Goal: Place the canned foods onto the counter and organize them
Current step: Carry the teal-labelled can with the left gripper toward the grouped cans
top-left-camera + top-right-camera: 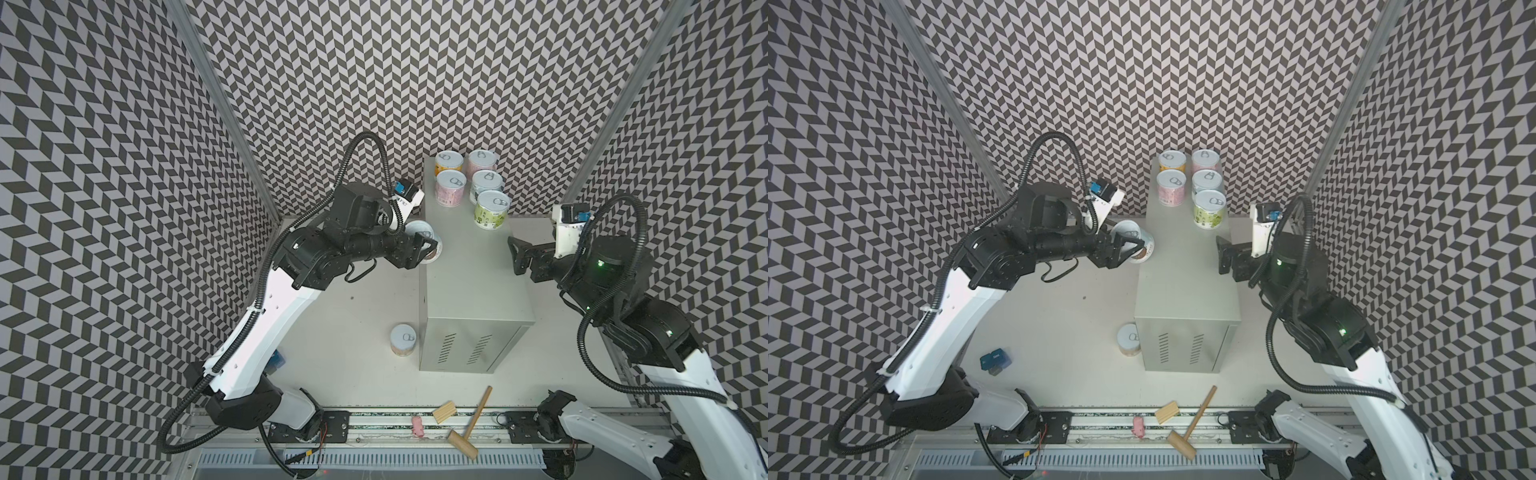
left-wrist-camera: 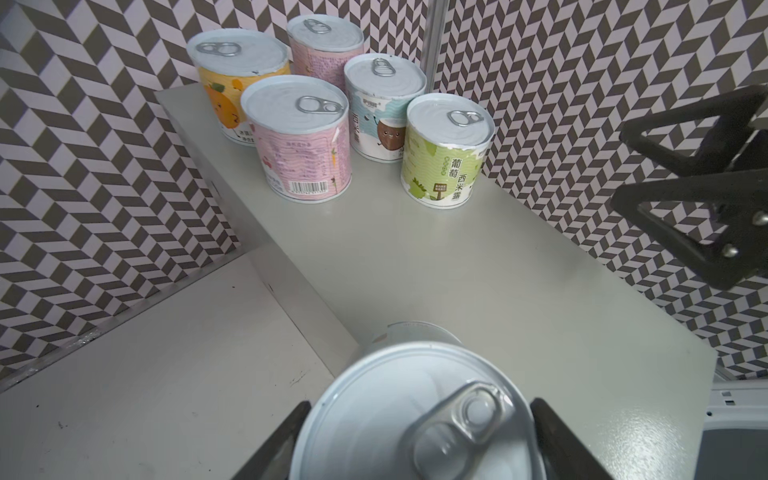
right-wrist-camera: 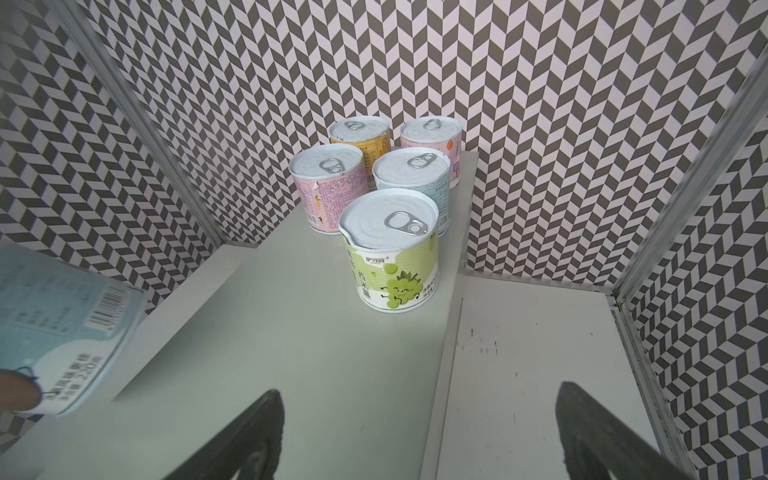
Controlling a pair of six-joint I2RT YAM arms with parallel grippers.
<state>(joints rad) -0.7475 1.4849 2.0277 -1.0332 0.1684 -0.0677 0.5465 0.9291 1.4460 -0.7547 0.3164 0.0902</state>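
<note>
Carrying the sixth can across is, by my judgement, the step in hand. Your left tool (image 1: 428, 247) is closed partway on a light blue can (image 1: 419, 232), gripping its sides. The can is tilted at the left edge of the grey metal cabinet (image 1: 469, 291); whether its base touches the top cannot be told.

A cluster of five cans (image 3: 409, 174) stands upright at the cabinet's far end. The free place lies just beside the green can (image 3: 390, 257), in front of the nearer pink can (image 3: 328, 187).

Your next move calls for bringing the can inward, levelling it, setting it down clear of its neighbours, then releasing.

Your right tool (image 1: 517, 257) hangs over the cabinet's right edge with jaws wide, holding and touching nothing.

One last can (image 1: 403, 338) stands on the tabletop (image 1: 353, 332) by the cabinet's front left corner.
</note>
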